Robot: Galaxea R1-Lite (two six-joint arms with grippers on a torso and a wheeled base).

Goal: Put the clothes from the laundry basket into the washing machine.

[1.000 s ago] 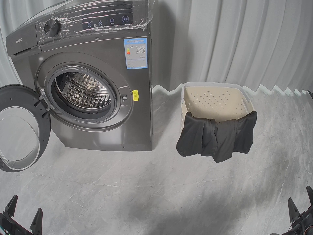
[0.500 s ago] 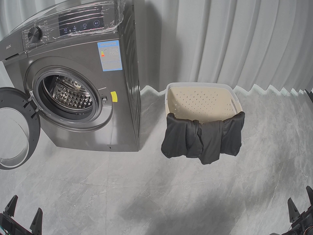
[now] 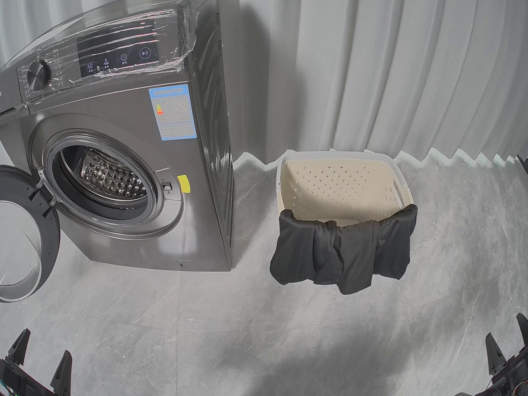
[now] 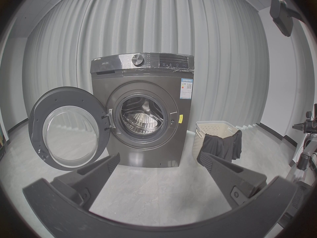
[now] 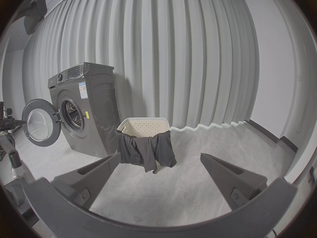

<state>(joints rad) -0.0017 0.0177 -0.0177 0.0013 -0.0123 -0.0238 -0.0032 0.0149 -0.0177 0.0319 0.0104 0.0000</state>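
Both low, parted, left gripper (image 3: 44,347), right gripper (image 3: 505,331)

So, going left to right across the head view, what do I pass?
Open door → washing machine → laundry basket with dark clothes draped over its front rim → right hand.

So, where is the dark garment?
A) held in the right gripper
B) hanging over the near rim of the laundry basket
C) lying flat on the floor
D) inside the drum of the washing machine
B: the dark garment is draped over the near rim of the laundry basket, hanging down its outside.
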